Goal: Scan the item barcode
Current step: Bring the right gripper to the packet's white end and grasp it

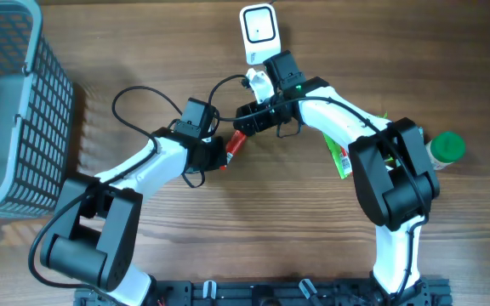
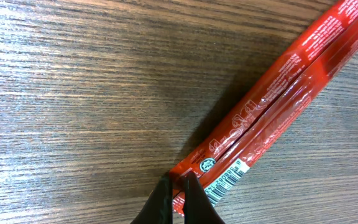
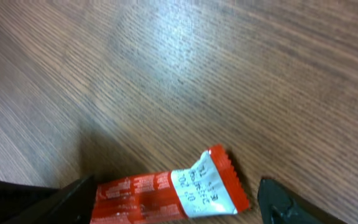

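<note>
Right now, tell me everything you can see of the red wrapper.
The red wrapper is a long, glossy packet with white print, a lengthwise seam, a barcode by one end and a silvery patch at the other. The left gripper pinches the barcode end; the right gripper, open, flanks the far end.

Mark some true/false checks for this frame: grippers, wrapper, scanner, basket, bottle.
1. The left gripper is shut on the red wrapper. True.
2. The right gripper is clamped on the wrapper. False: its jaws stand wide open either side of the wrapper's end.
3. The white scanner lies inside the grey basket. False: it lies outside, well apart from it.
4. A barcode shows on the wrapper. True.
5. The bottle has a red cap. False: green.
</note>
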`<action>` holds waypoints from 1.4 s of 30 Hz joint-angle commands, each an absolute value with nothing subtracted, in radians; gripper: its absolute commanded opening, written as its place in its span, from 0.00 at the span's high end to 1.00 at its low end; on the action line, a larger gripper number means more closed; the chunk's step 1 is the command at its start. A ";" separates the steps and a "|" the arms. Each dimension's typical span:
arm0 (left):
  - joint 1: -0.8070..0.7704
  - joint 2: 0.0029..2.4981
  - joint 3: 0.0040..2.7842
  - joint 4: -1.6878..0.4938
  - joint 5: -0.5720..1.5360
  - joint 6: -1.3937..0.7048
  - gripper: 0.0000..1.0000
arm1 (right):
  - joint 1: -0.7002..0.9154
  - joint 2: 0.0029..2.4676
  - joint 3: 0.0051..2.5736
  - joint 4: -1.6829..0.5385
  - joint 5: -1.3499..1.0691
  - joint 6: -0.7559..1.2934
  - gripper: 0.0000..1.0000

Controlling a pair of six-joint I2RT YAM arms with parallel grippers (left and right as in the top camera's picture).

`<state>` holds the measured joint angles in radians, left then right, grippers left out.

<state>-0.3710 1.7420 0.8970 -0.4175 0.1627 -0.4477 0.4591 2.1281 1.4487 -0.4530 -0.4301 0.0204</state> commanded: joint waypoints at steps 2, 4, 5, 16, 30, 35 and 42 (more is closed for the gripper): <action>-0.368 1.771 0.901 -0.419 0.144 -0.453 0.95 | 0.462 2.152 1.445 -0.448 -0.520 0.004 0.12; -0.368 1.771 0.901 -0.419 0.144 -0.453 0.95 | 0.462 2.153 1.445 -0.463 -0.578 0.007 0.13; -0.368 1.771 0.901 -0.419 0.144 -0.453 0.95 | 0.462 2.153 1.445 -0.473 -0.596 0.017 0.15; -0.368 1.771 0.901 -0.418 0.144 -0.453 0.95 | 0.470 2.153 1.427 -0.482 -0.548 0.078 0.19; -0.368 1.771 0.901 -0.419 0.144 -0.453 0.95 | 0.471 2.153 1.413 -0.332 -0.429 0.172 0.12; -0.368 1.771 0.901 -0.419 0.144 -0.453 0.94 | 0.472 2.162 1.411 -0.329 -0.419 0.183 0.11; -0.368 1.771 0.901 -0.419 0.144 -0.453 0.94 | 0.498 2.236 1.411 -0.326 -0.517 0.212 0.20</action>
<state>-0.3710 1.7432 0.8986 -0.4175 0.1627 -0.4480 0.4763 2.1548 1.4250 -0.3145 -0.4522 0.1768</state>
